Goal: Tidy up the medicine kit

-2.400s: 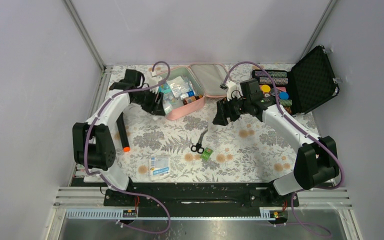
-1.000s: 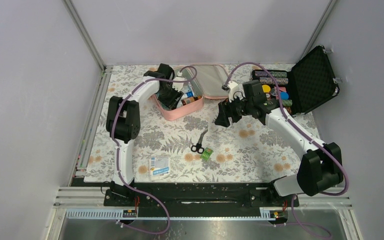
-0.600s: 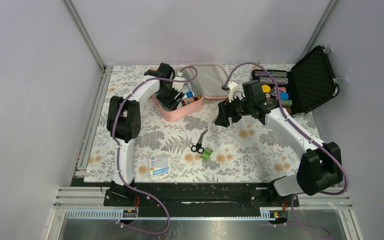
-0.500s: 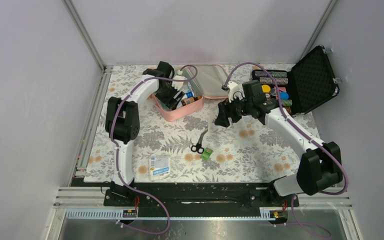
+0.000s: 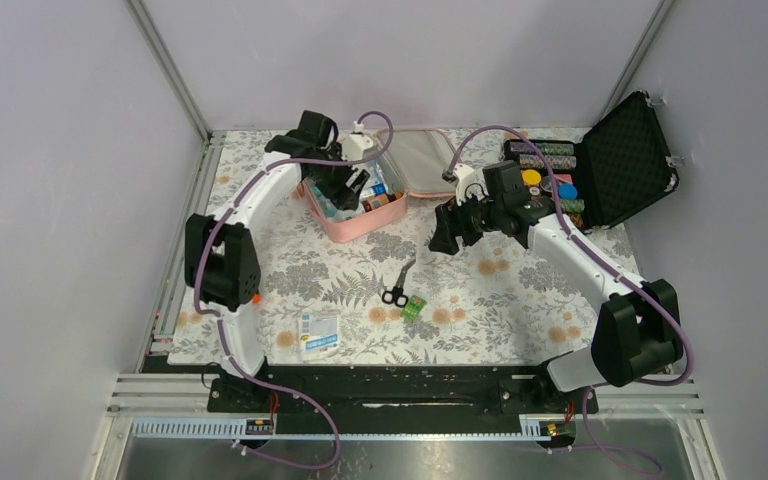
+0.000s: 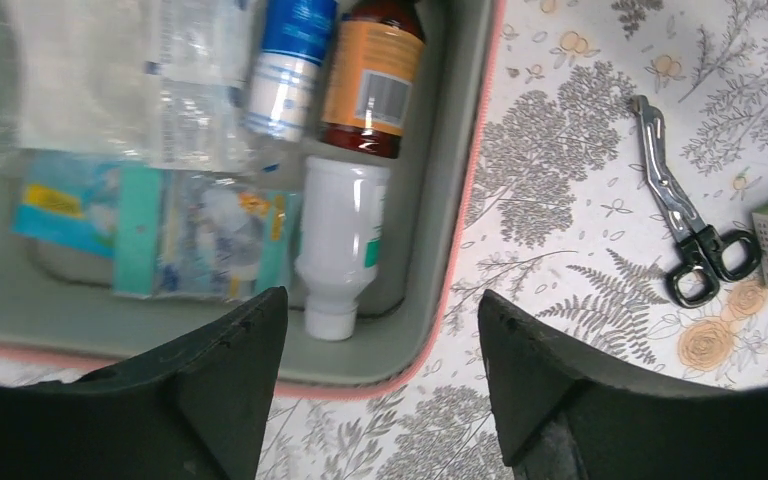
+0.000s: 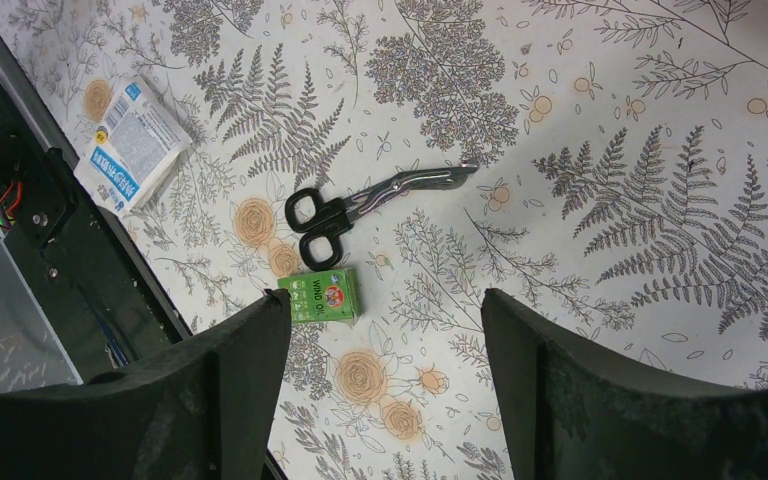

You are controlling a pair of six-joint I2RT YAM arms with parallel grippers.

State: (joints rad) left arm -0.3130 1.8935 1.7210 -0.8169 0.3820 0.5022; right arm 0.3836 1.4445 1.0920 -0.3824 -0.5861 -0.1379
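The medicine kit (image 5: pixel 360 228) lies open at the far side of the surface (image 5: pixel 520 300), bottles (image 6: pixel 370 75) and packets (image 6: pixel 200 240) already inside. My left end effector (image 6: pixel 378 330) hangs over it, jaws apart and empty. My right end effector (image 7: pixel 385 310) is spread wide too, holding nothing. Scissors (image 5: pixel 397 285), a green box (image 5: pixel 415 307) and a sachet (image 5: pixel 319 330) remain outside.
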